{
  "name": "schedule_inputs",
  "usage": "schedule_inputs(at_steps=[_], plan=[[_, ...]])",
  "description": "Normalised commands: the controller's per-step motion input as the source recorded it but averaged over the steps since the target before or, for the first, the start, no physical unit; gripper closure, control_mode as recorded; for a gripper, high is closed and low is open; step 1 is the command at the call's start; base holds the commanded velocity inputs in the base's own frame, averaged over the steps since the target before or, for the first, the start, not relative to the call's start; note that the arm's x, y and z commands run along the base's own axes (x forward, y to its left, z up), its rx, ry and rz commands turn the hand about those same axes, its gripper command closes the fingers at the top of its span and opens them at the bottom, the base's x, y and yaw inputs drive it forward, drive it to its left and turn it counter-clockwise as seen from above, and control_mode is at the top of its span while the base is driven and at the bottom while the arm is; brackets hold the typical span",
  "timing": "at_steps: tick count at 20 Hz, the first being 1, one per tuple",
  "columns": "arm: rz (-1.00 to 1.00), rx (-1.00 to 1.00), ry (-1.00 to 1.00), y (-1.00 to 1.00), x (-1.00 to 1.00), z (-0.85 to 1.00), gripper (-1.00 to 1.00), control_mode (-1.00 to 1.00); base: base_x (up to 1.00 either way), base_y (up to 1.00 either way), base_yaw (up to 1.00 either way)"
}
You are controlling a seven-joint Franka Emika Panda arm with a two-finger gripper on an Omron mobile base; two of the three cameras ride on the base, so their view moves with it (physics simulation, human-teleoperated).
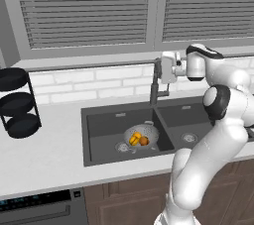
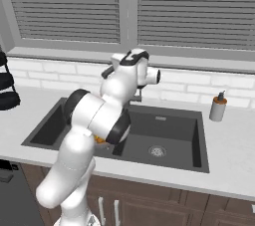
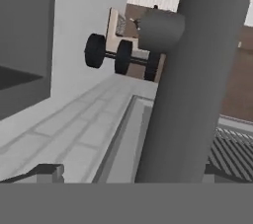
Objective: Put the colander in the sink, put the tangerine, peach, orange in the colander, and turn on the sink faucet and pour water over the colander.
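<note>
Two basins make up the dark grey sink (image 1: pixel 106 120) set into the pale worktop (image 1: pixel 44 154) in the left base view. The colander (image 1: pixel 141 137) stands in the left basin, near the divider, with an orange piece of fruit (image 1: pixel 144 141) and a yellower piece (image 1: pixel 134 139) inside it; a third piece cannot be told apart. The faucet (image 1: pixel 155 87) rises behind the divider, and the white arm's hand is level with its top, the claw (image 1: pixel 159 68) right at the hooked spout. A black round rack (image 1: pixel 17 102) stands at the left end of the worktop, against the tiled wall. In the right base view, the arm covers most of the left basin and the faucet; the right basin (image 2: pixel 162 138) shows its round drain (image 2: pixel 157 151). A small beige soap bottle (image 2: pixel 217 108) stands on the worktop, right of the sink. In the hand view, the faucet's dark tube (image 3: pixel 197 85) stands close before the camera, crossing the picture from bottom to top, with the rack (image 3: pixel 121 55) far beyond it. The claw's jaws stand wide apart, one tip (image 3: pixel 49 171) at the lower left, gripping nothing.
</note>
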Motion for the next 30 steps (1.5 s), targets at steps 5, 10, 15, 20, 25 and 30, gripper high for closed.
schedule_inputs(at_steps=[5,10,15,20,25,30], plan=[[-0.15,-0.17,0.00,0.96,0.20,-0.09,-1.00,-1.00,0.00,0.00,0.00],[-0.24,-0.09,0.00,0.64,0.02,-0.07,-1.00,-1.00,0.00,0.00,0.00],[-0.22,0.01,-0.01,0.00,-0.71,0.08,-1.00,-1.00,0.00,0.00,0.00],[-0.17,0.00,-0.16,0.00,-0.99,0.23,-1.00,-1.00,0.00,0.00,0.00],[-0.21,0.00,-0.10,-0.02,-0.93,0.15,-1.00,-1.00,0.00,0.00,0.00],[-0.55,0.19,0.03,-0.25,-0.88,-0.08,-1.00,-1.00,0.00,0.00,0.00]])
